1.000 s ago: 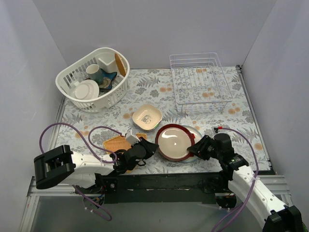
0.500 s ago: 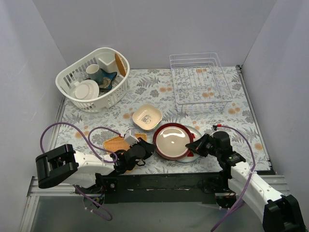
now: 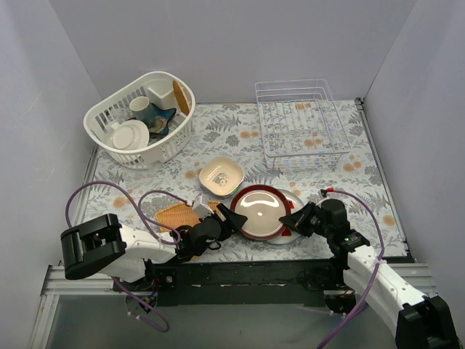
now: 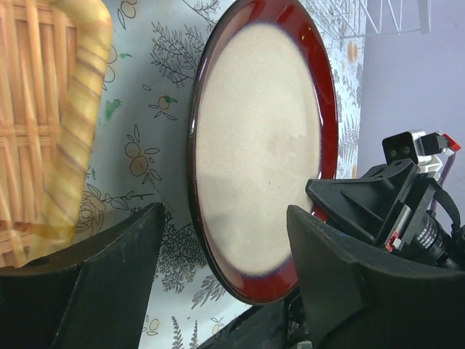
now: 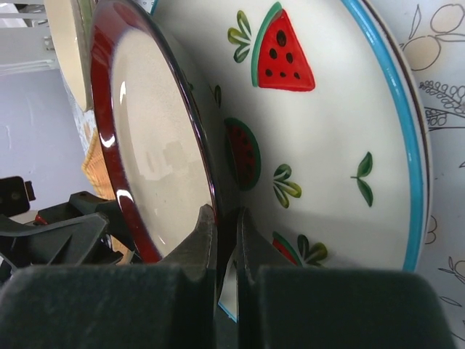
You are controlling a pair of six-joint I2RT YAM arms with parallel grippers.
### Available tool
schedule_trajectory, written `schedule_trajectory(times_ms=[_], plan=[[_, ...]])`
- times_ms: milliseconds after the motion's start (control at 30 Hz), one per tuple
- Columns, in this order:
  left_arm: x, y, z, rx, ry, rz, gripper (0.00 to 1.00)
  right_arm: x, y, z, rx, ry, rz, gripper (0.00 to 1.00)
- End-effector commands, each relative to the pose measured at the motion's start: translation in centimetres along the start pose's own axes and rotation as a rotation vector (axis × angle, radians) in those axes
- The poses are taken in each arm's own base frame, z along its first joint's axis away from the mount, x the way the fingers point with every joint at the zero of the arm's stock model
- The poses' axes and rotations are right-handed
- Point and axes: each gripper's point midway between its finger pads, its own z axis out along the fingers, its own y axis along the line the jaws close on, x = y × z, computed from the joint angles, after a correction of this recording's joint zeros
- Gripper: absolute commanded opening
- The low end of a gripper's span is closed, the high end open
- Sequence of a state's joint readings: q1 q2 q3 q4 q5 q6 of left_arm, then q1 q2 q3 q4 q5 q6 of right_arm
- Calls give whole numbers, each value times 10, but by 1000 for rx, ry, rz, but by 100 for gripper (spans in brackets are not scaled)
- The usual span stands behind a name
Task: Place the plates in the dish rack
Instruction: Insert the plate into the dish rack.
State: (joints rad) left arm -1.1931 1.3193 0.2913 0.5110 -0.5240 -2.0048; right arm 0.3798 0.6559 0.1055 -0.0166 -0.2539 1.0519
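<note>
Gripping the right rim of the dark red-brown plate (image 3: 260, 212), my right gripper (image 5: 221, 218) has both fingers pinched onto that edge. I read this edge as tilted up off the white plate with watermelon marks (image 5: 327, 131) lying under it. My left gripper (image 4: 224, 218) sits just beside the plate's left rim, fingers spread wide and holding nothing. Left of the plate lies the orange woven tray (image 3: 176, 215). Just beyond the plate sits the cream dish (image 3: 221, 176). Well beyond the plate, toward the right, stands the dish rack (image 3: 301, 123).
</note>
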Motion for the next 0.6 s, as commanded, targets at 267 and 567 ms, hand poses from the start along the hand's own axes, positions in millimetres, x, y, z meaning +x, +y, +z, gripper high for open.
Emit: schedule_trajectory(times_ms=[267, 567], plan=[[8, -44, 17, 52, 46, -469, 35, 22, -38, -2, 110, 65, 32, 1], [9, -45, 19, 49, 53, -468, 0, 21, -35, -5, 105, 61, 10, 1]])
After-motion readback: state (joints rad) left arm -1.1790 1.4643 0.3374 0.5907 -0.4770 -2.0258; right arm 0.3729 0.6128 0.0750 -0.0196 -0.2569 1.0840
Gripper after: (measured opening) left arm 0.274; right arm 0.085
